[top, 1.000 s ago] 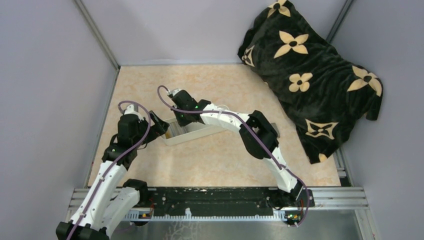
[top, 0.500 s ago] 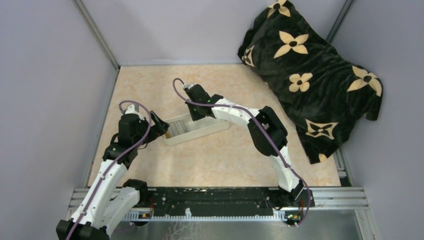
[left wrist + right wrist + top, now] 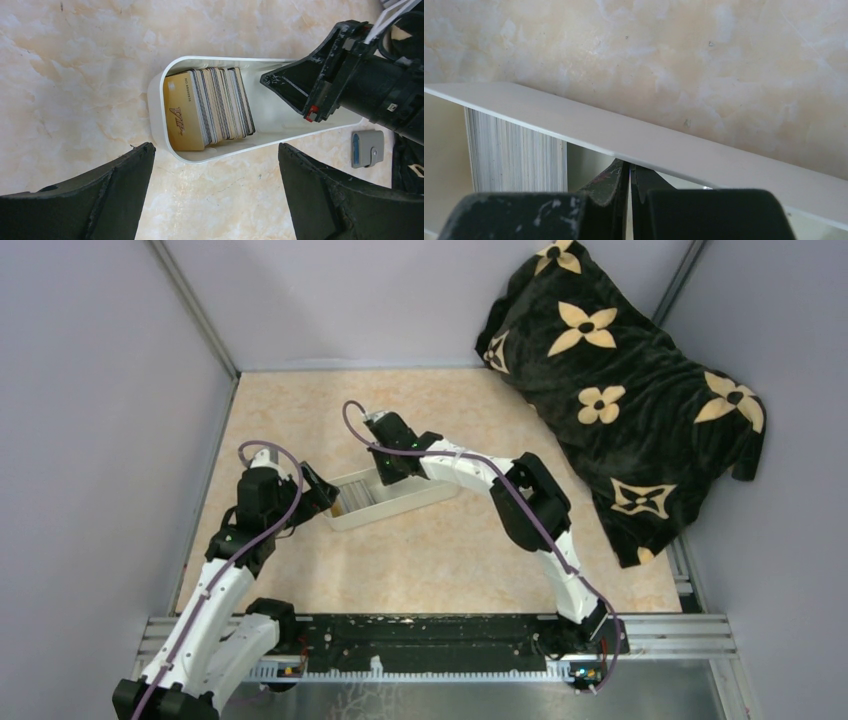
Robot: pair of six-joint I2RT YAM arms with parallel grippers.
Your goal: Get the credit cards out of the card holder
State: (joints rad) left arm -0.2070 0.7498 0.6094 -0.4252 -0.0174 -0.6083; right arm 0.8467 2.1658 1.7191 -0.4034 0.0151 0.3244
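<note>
Right gripper (image 3: 629, 171) slid along tray (image 3: 154, 107), away from its full end; jaws pinched shut, nothing seen held. Wallet (image 3: 367, 148) lies folded just beside tray. Cards (image 3: 207, 107) stand on edge inside tray. Left gripper (image 3: 215, 154) spread wide overhead. Advise: pin wallet, open it gently first.

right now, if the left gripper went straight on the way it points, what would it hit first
Most likely the stack of cards standing in the end of the white tray, or that tray's near rim. Depth is hard to judge. The left gripper hangs open above them.
</note>
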